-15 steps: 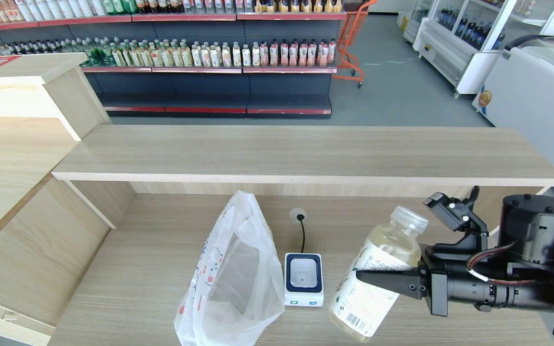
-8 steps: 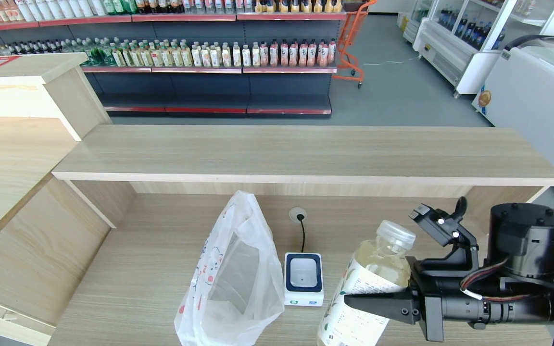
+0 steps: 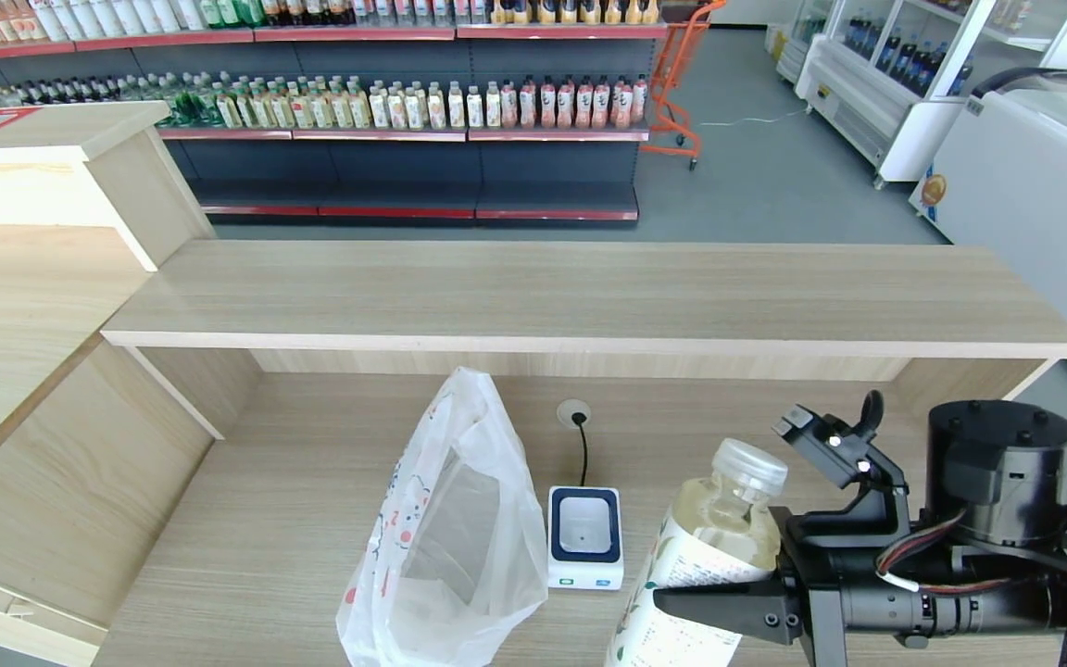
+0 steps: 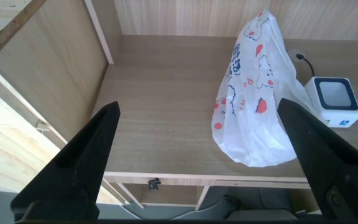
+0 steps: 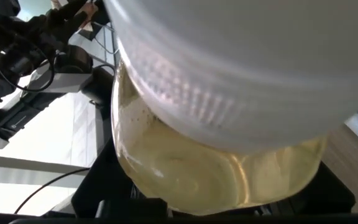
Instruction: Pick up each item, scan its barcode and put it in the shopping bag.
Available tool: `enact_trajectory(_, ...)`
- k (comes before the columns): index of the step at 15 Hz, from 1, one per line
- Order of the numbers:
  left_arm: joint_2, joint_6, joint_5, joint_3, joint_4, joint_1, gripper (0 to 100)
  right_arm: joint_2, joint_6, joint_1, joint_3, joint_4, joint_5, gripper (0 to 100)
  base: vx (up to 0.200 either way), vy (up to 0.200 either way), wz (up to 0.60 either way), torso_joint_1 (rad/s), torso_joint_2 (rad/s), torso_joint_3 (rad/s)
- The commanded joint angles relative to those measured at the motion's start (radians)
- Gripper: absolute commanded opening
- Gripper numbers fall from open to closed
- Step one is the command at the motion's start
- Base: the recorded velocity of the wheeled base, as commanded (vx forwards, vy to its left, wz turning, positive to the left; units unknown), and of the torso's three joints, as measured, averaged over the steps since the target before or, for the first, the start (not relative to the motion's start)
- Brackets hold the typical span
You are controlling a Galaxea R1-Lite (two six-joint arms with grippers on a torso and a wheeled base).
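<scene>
One bottle (image 3: 728, 519) is in hand, and it is probably not scanned yet. The right gripper (image 3: 693, 597) clamps its fingers across the label and holds the bottle tilted above the desk (image 3: 265, 519), just right of the scanner (image 3: 585, 537). The shopping bag (image 3: 445, 528) stands open just left of the scanner and appears to hold nothing. Scanning and bagging therefore remain.

The head view gives the layout of bag, scanner and bottle in a row. The right wrist view adds the ribbed cap and pale yellow liquid of the bottle (image 5: 229, 168) at close range. The left wrist view adds the left gripper (image 4: 199, 106), fingers spread wide and holding nothing, near the bag (image 4: 253, 106). Where the barcode faces cannot be told.
</scene>
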Motion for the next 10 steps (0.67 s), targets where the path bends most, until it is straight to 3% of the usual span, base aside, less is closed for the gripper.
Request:
enact_trajectory(1,0.0,0.0,0.0,0.0,0.0,0.0,100,-0.003,0.0,0.002,0.0,0.0,0.0,0,0.0,0.0,0.0,0.0,0.0,0.0)
enact_trajectory(10,0.0,0.0,0.0,0.0,0.0,0.0,100,-0.009,-0.002,-0.004,0.005,-0.002,-0.004,0,0.0,0.0,0.0,0.0,0.0,0.0)
